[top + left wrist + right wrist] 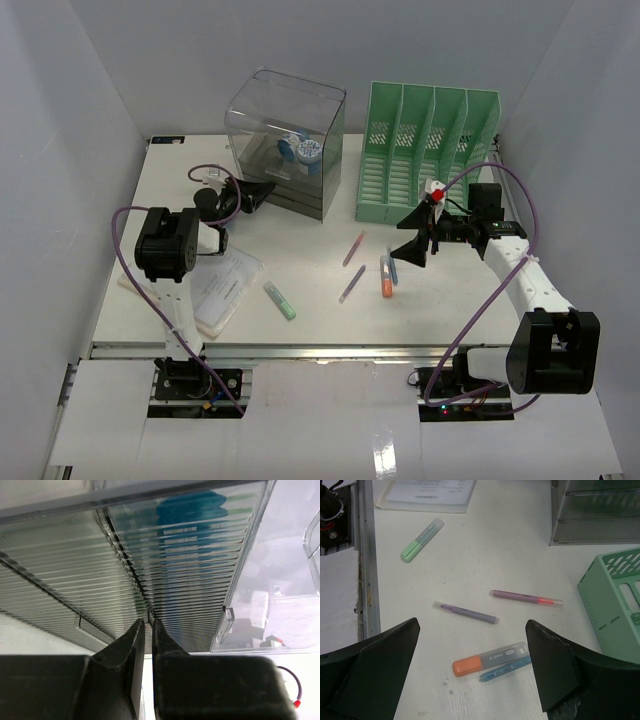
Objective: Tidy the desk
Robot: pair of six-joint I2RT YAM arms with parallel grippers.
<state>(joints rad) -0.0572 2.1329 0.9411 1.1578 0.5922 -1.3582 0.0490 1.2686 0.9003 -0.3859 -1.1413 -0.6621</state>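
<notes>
The white desk (330,325) carries scattered pens. My left gripper (262,192) is pressed against the ribbed front of the clear drawer box (285,140). In the left wrist view its jaws (148,621) are nearly together, pinching a small clear drawer tab. My right gripper (412,238) hangs open above the pens, holding nothing. Below it lie an orange highlighter (487,660) side by side with a blue pen (505,669), a purple pen (465,612) and a purple pen with a pink tip (525,597). A green highlighter (421,540) lies farther left.
A green file rack (425,150) stands at the back right, next to the drawer box. A paper booklet (228,285) lies at the front left near the left arm. The aluminium rail (365,555) runs along the desk's front edge.
</notes>
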